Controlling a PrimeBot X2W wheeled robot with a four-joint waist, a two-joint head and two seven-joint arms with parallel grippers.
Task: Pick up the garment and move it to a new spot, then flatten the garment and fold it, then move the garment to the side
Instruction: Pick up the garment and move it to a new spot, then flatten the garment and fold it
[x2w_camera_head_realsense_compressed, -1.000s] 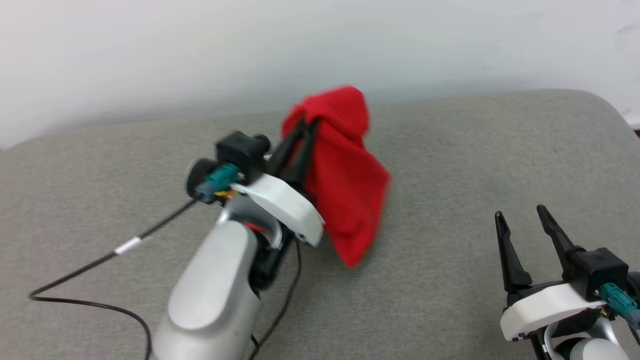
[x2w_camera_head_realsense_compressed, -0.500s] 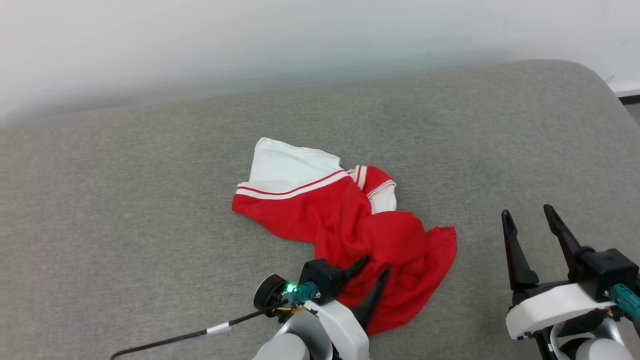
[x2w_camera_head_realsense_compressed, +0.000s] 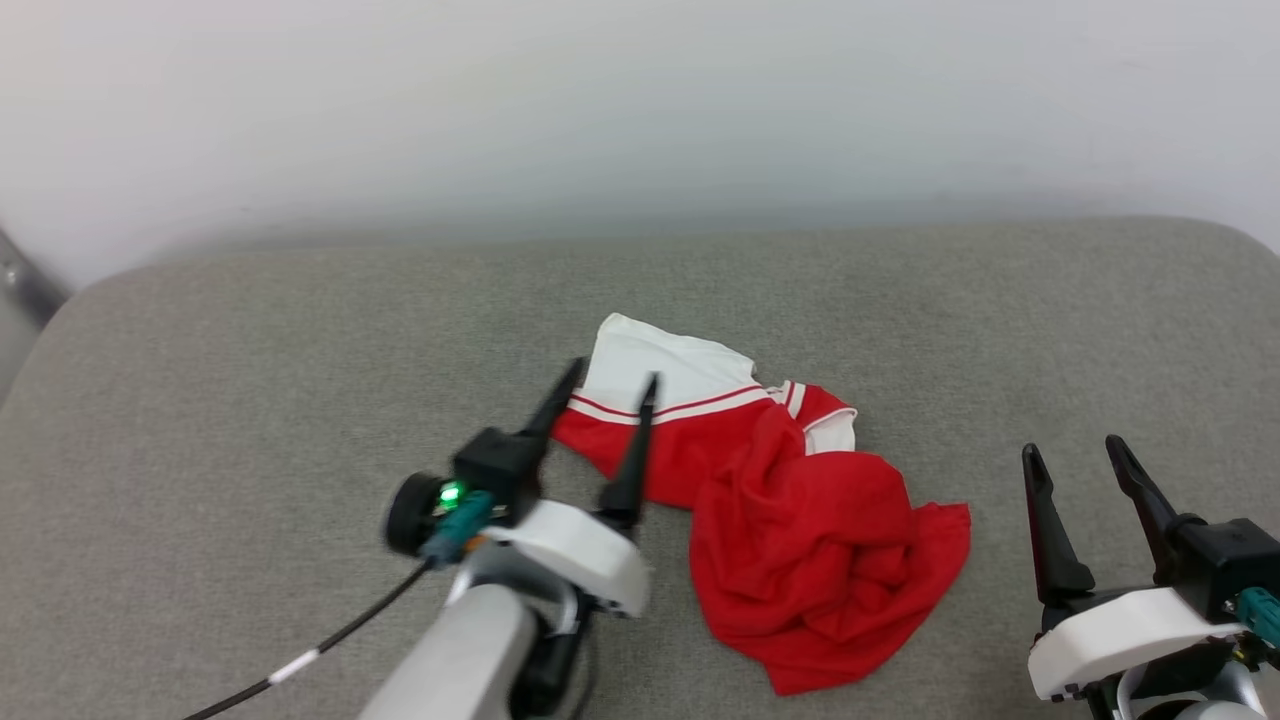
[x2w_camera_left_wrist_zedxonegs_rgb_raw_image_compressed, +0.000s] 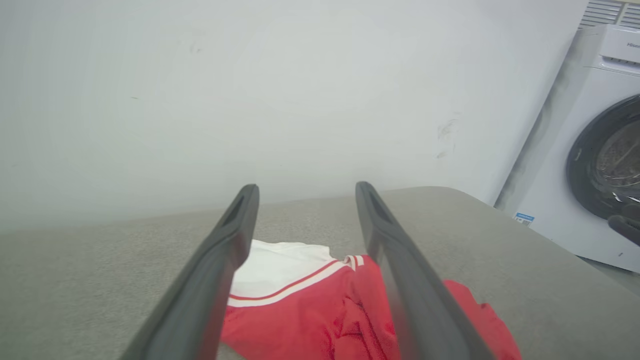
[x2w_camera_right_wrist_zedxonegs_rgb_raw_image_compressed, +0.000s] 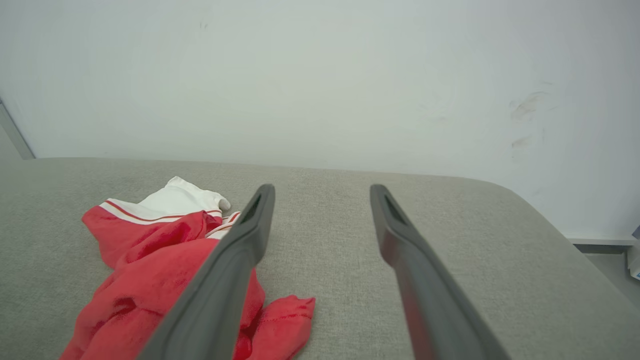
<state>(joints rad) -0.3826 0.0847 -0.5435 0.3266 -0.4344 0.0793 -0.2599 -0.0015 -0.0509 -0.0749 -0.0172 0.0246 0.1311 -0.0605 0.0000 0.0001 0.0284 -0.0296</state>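
Observation:
The garment (x2w_camera_head_realsense_compressed: 800, 530), a red jersey shirt with a white sleeve and red-white striped trim, lies crumpled in a heap on the grey cushioned surface (x2w_camera_head_realsense_compressed: 250, 400). My left gripper (x2w_camera_head_realsense_compressed: 615, 373) hovers open just left of the heap, its fingertips over the white sleeve, nothing between them. In the left wrist view the garment (x2w_camera_left_wrist_zedxonegs_rgb_raw_image_compressed: 310, 310) lies below and beyond the spread fingers (x2w_camera_left_wrist_zedxonegs_rgb_raw_image_compressed: 220, 270). My right gripper (x2w_camera_head_realsense_compressed: 1073, 447) stands open at the lower right, apart from the cloth. The right wrist view shows the garment (x2w_camera_right_wrist_zedxonegs_rgb_raw_image_compressed: 150, 250) to the left of its fingers (x2w_camera_right_wrist_zedxonegs_rgb_raw_image_compressed: 235, 260).
A white wall (x2w_camera_head_realsense_compressed: 640, 100) runs behind the grey surface, whose rounded far corners show at left and right. A black cable (x2w_camera_head_realsense_compressed: 310, 650) trails from my left wrist. A white washing machine (x2w_camera_left_wrist_zedxonegs_rgb_raw_image_compressed: 595, 165) stands beyond the surface's right end.
My left gripper held the bunched garment up in the air; it came down, opened and let go. The garment now lies in a heap. The head camera shifted too. Right gripper stayed open.

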